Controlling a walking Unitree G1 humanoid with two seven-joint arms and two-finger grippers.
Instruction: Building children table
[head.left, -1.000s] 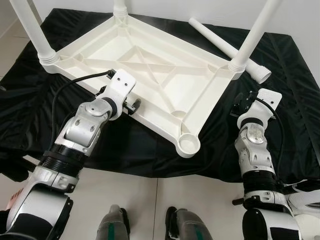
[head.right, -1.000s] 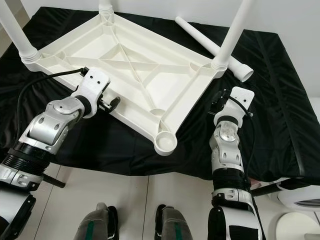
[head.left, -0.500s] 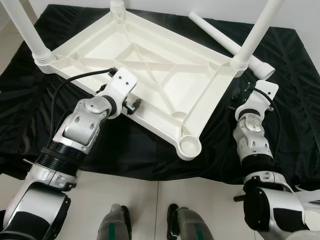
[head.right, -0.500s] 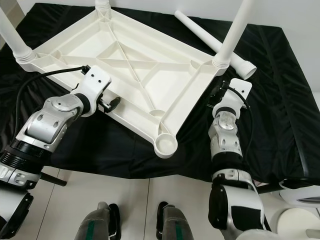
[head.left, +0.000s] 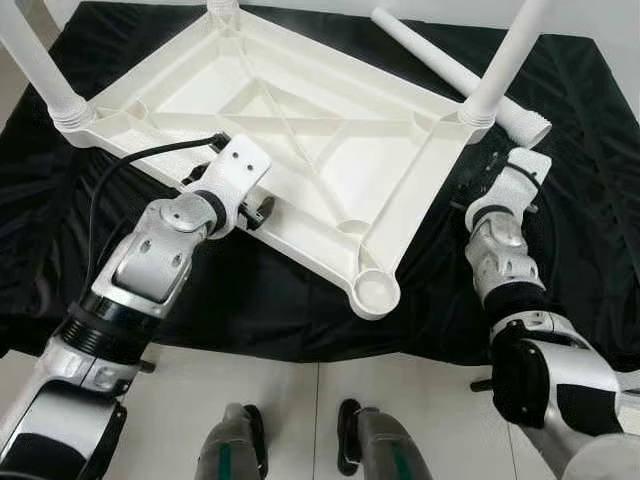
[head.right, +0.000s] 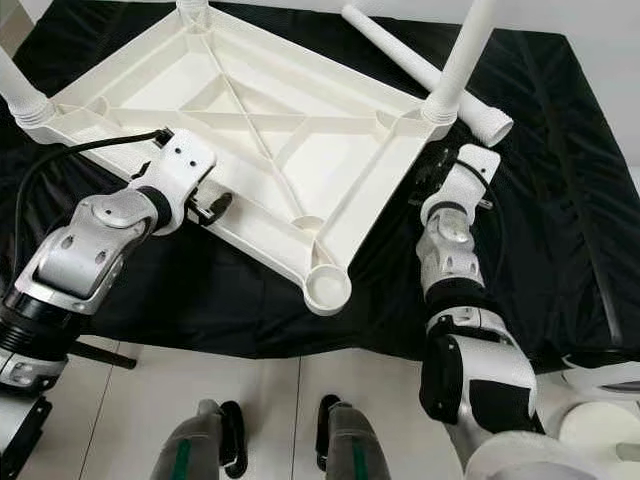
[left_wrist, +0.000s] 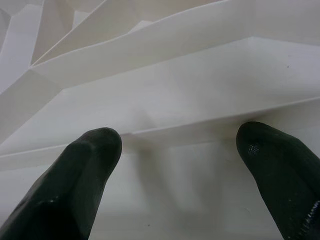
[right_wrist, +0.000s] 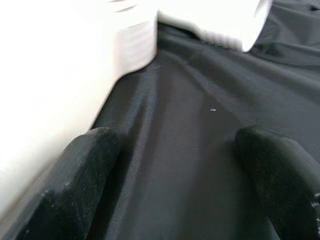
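- Left gripper (left_wrist: 175, 165): fingers (left_wrist: 80, 180) apart, tips against the near side wall of the tabletop (head.left: 300, 140); nothing clamped.
- Right gripper (right_wrist: 175, 165): fingers (right_wrist: 75, 185) apart over the black cloth (head.right: 560, 180), just beside the tabletop's right edge, near the fitted leg (head.left: 505, 60).
- Tabletop upside down on the cloth, ribs up; three legs standing in corner sockets; near socket (head.left: 373, 291) empty.
- Loose leg (head.left: 450, 70) lying on the cloth behind the right corner.
- Likely step: steadying the top, going for the last leg.
- Next: reach past the fitted leg, grip the loose leg, bring it to the near socket.
- Tight beside the right corner; open cloth further right.
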